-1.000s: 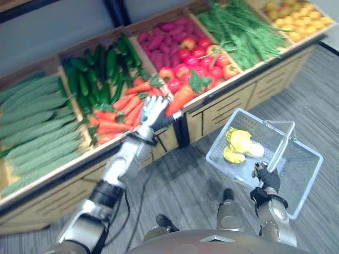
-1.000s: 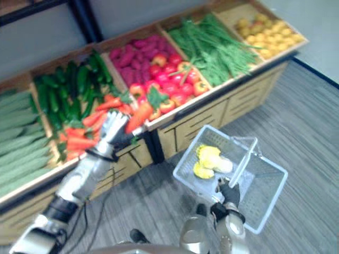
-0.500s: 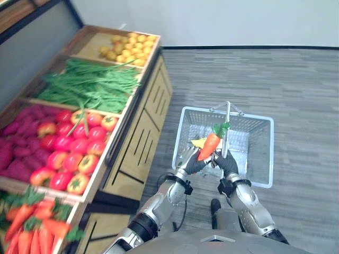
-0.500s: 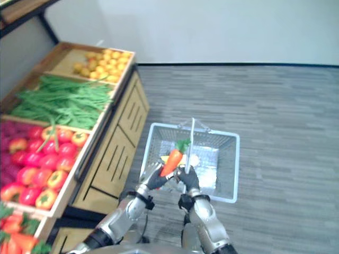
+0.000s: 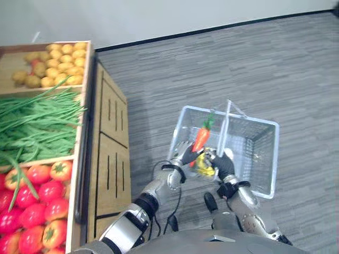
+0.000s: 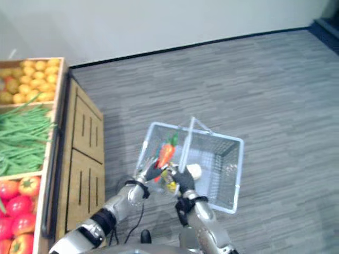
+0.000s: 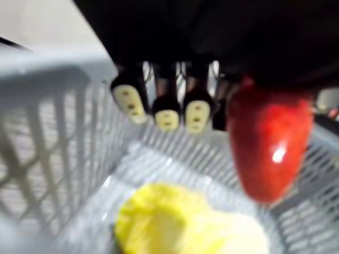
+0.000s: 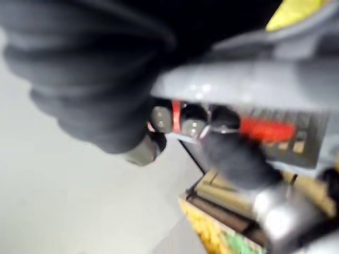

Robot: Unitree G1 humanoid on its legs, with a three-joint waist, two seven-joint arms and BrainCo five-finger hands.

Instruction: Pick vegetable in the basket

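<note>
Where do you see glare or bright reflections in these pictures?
Left wrist view: a small white highlight on the carrot. Right wrist view: faint glints along the grey basket handle. Eye views: the floor is evenly lit, without glare.

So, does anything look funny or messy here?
Only a little: a green bean lies across the tomatoes, outside its own bin. The carrot in the left hand and the basket look fine.

Grey ribbed carpet (image 5: 254, 58) is running out to a pale wall (image 5: 132, 16), with a dark skirting strip (image 5: 212, 29) edging it. A wooden produce stand (image 5: 108, 137) is sitting alongside, holding what look like green beans (image 5: 32, 121).
</note>
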